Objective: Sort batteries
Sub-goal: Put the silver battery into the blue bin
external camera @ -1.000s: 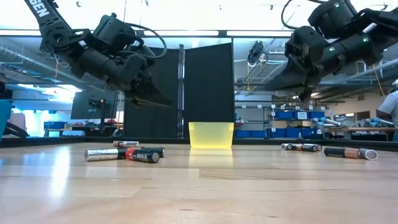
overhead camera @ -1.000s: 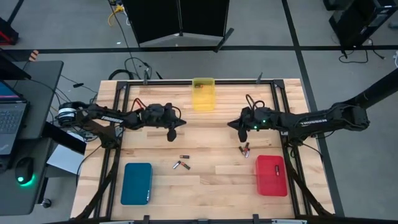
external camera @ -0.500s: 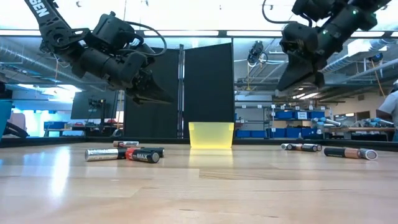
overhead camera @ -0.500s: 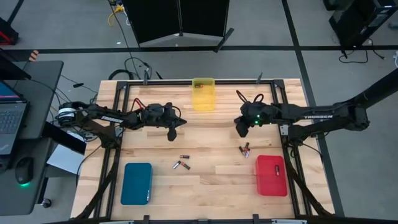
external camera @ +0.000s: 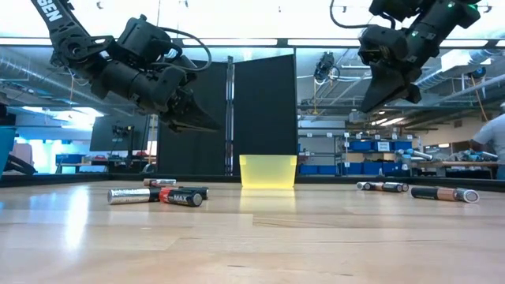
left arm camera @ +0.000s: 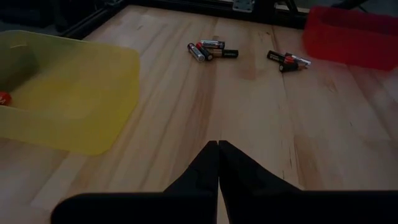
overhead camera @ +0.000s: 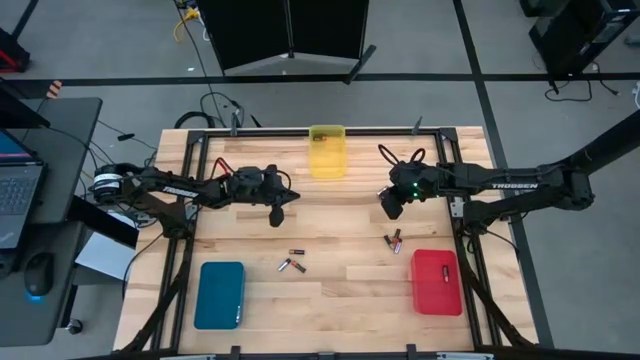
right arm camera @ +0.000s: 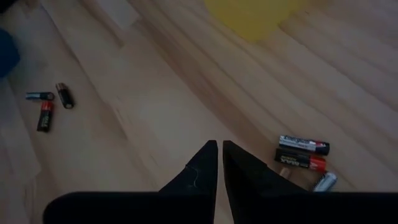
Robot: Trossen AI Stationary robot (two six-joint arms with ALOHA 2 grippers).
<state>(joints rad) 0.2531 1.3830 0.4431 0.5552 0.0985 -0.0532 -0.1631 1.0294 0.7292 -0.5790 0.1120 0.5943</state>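
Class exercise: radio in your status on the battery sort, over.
Left gripper and right gripper shut, empty, above table. Batteries loose on wood. Nothing blocking.

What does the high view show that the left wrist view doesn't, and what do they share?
Only the high view shows the teal tray, the right tool raised above the table near the batteries by the red tray, and the desk with a laptop beside the table. The left wrist view shows a small red item inside the yellow tray and the left tool pinched shut and empty. Both show the yellow tray, the red tray and two battery clusters.
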